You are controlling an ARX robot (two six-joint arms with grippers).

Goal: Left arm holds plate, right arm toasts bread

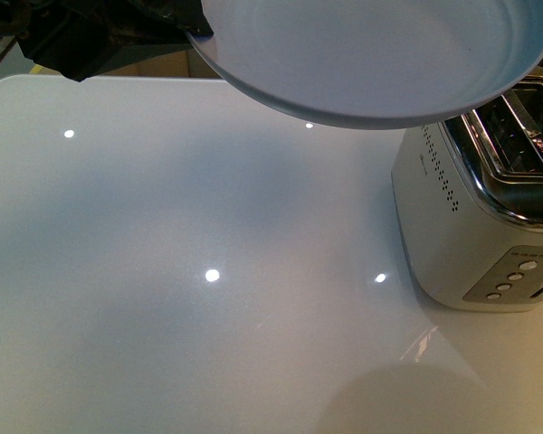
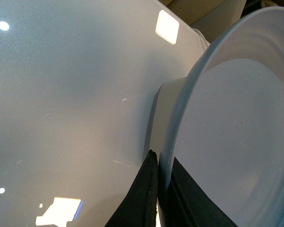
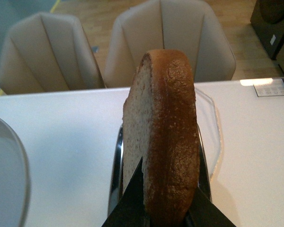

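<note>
Holding the plate [image 1: 371, 54] at upper right, our left gripper [image 2: 163, 191] is clamped on its rim. Our right gripper [image 3: 165, 213] pinches the bread [image 3: 161, 132] upright over the toaster [image 1: 452, 226]. Next, we judge, lower it squarely in.

A glossy white table [image 1: 145, 344] fills the front view, dotted with small bright reflections; its far left corner is rounded. A silver toaster [image 1: 452, 226] stands on its right side.

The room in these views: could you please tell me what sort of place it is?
Probably a home-style dining or kitchen corner: a toaster on a white table, padded chairs behind it on a wooden floor, plus a plate and bread.
</note>
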